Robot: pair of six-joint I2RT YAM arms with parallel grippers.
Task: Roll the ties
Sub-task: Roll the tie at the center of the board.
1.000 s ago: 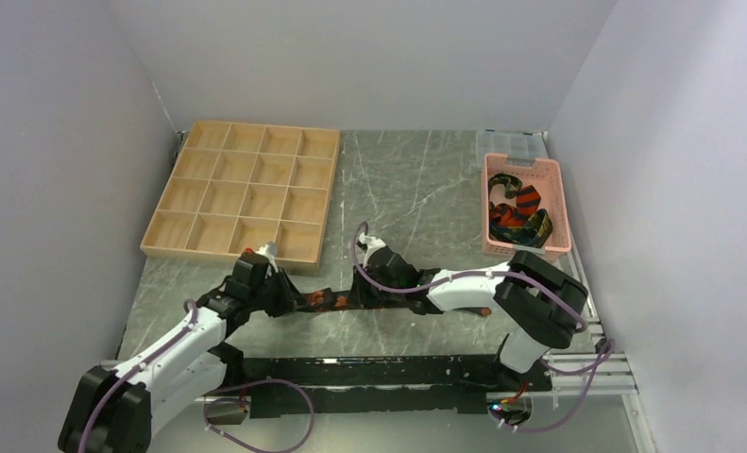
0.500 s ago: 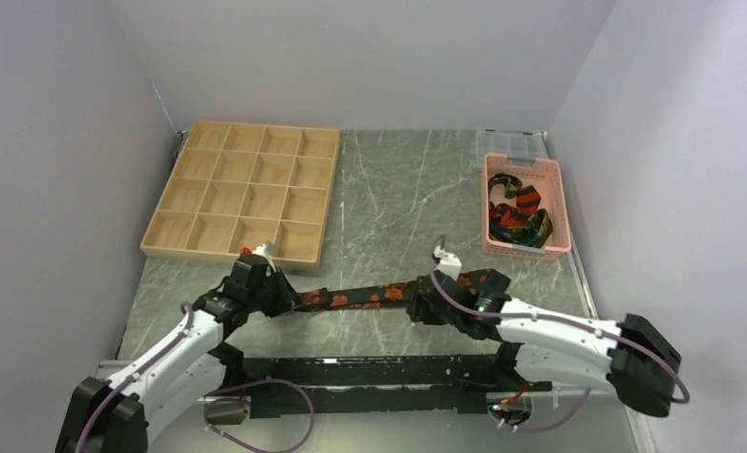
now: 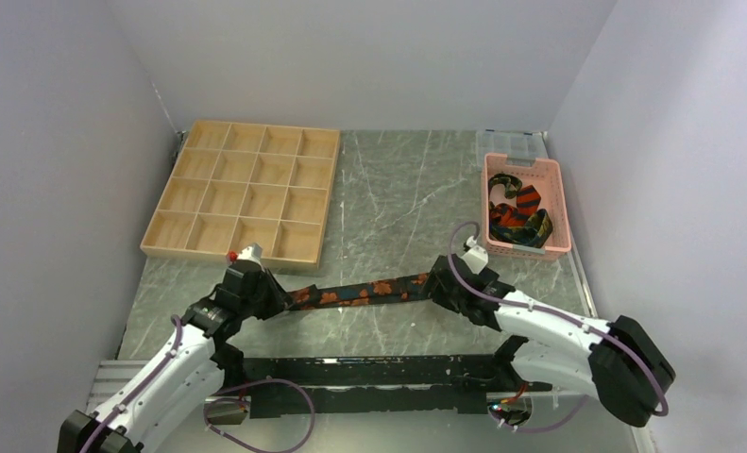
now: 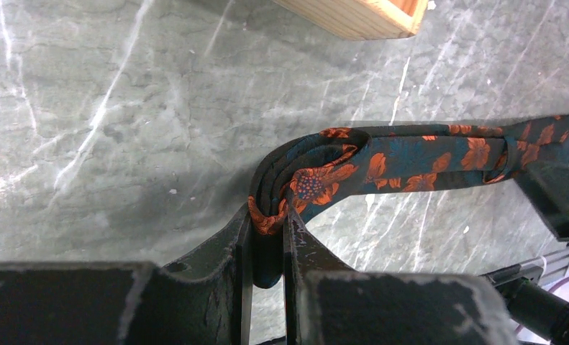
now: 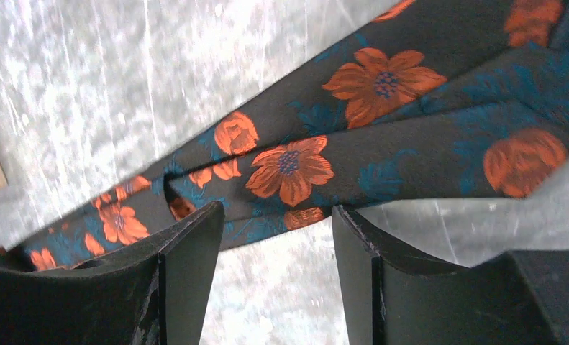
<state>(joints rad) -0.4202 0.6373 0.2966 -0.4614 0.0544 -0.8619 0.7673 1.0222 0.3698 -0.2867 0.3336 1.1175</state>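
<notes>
A dark tie with orange flowers [image 3: 360,292] lies stretched across the marble table between the two arms. Its left end is folded into a small loop [image 4: 306,176], and my left gripper [image 4: 268,224] is shut on that folded end. My right gripper [image 5: 278,215] stands open just off the tie's wide right end [image 5: 382,129], nothing between its fingers [image 5: 188,251]. In the top view the left gripper [image 3: 273,300] and right gripper [image 3: 442,280] sit at the tie's two ends. More ties [image 3: 518,215], red-striped and dark green, lie bundled in the pink basket [image 3: 525,168].
A wooden tray of square compartments [image 3: 246,192] stands at the back left, its near corner [image 4: 367,18] close to the left gripper. A clear plastic box [image 3: 511,142] sits behind the basket. White walls close in the table on three sides.
The right gripper drew the tie's end out to the right, straightening the tie, then opened and let go. The left gripper kept its hold and shifted slightly left.
</notes>
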